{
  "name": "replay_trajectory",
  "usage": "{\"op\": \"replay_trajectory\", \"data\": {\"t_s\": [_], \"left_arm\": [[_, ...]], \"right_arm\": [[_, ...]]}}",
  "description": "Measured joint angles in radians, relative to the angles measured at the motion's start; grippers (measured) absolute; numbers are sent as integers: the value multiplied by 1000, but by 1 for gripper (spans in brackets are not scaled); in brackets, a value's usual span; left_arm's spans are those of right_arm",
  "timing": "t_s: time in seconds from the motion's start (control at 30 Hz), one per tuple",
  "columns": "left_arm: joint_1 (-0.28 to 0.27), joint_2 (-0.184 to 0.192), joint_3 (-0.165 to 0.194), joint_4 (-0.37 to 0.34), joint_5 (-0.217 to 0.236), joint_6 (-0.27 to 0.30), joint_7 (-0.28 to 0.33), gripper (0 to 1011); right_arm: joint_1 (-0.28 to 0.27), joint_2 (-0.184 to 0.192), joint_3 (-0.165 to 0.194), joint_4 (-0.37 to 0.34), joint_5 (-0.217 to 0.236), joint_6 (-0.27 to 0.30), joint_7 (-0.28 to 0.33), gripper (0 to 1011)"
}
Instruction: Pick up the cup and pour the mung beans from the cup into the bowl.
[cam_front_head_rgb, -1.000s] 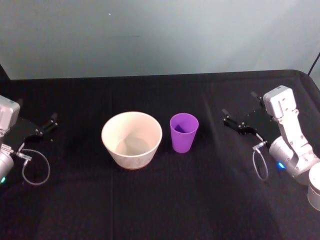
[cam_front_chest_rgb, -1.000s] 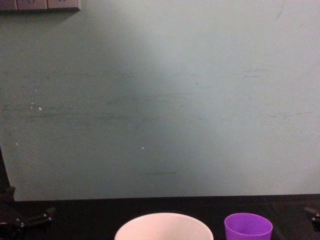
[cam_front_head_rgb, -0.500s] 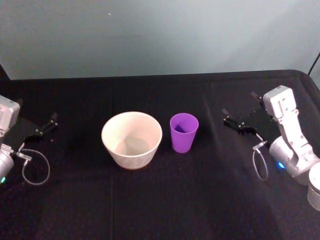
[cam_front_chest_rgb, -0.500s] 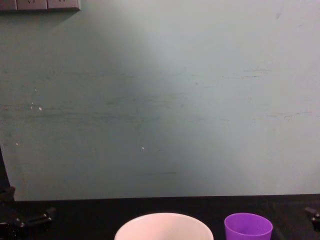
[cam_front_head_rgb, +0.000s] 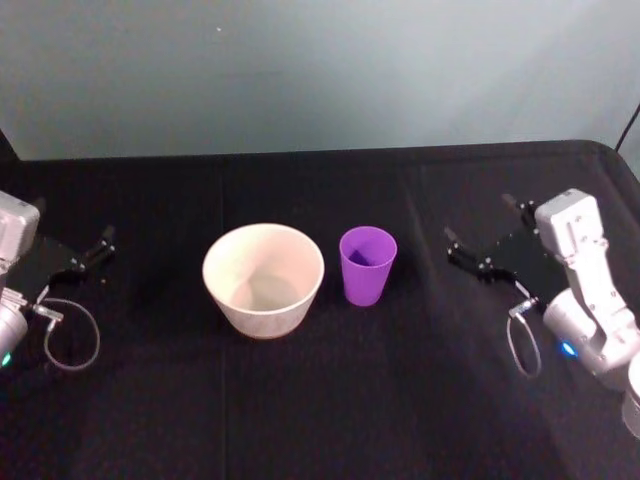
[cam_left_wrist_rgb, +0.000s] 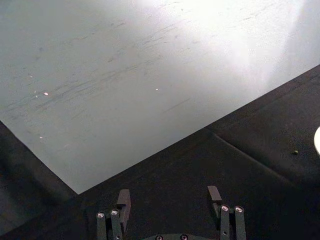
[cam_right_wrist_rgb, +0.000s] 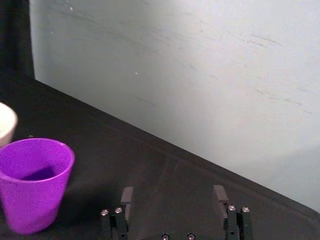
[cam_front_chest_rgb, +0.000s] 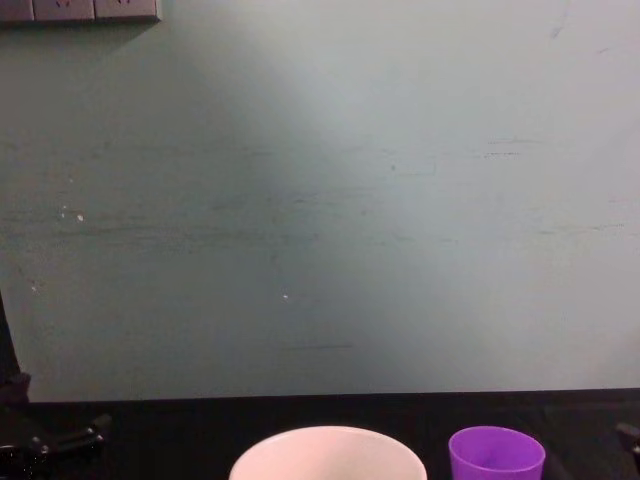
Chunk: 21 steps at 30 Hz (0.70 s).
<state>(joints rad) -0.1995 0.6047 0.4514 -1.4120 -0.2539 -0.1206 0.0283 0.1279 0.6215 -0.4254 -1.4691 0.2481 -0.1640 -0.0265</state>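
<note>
The purple cup (cam_front_head_rgb: 367, 265) stands upright on the black table, just right of the off-white bowl (cam_front_head_rgb: 263, 280). The cup's inside is in shadow, so the mung beans are hidden. The bowl's inside looks bare. My right gripper (cam_front_head_rgb: 480, 226) hovers open to the right of the cup, a hand's width away, pointing past it toward the back wall. From the right wrist view the cup (cam_right_wrist_rgb: 32, 185) lies ahead and off to one side of the open right gripper (cam_right_wrist_rgb: 173, 194). My left gripper (cam_front_head_rgb: 88, 254) rests open at the table's left side, well clear of the bowl.
The black cloth table (cam_front_head_rgb: 320, 400) ends at a pale green wall (cam_front_head_rgb: 320, 70) behind. A cable loop (cam_front_head_rgb: 70, 345) hangs by the left arm and another cable loop (cam_front_head_rgb: 522, 340) by the right. A tiny speck (cam_left_wrist_rgb: 295, 152) lies on the cloth near the bowl.
My right gripper has drifted slightly lower and to the right in the head view, still open. The cup, the bowl and the left arm have not moved.
</note>
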Motion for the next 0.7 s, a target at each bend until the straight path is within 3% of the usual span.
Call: {"op": "replay_trajectory", "data": {"t_s": [0.13, 0.3, 0.4, 0.43, 0.53, 0.7], "left_arm": [[0, 0, 0, 0, 0, 0, 0, 1000], [0, 0, 0, 0, 0, 0, 0, 1000], [0, 0, 0, 0, 0, 0, 0, 1000], [0, 0, 0, 0, 0, 0, 0, 1000], [0, 0, 0, 0, 0, 0, 0, 1000], [0, 0, 0, 0, 0, 0, 0, 1000]], "right_arm": [[-38, 14, 19, -22, 30, -30, 30, 1002], [-100, 40, 54, -38, 125, -72, 122, 1003], [-128, 56, 67, -36, 196, -92, 215, 1003], [-128, 56, 67, -36, 196, -92, 215, 1003], [-132, 61, 60, -20, 238, -103, 307, 1003], [-117, 45, 40, 8, 255, -131, 395, 1003]]}}
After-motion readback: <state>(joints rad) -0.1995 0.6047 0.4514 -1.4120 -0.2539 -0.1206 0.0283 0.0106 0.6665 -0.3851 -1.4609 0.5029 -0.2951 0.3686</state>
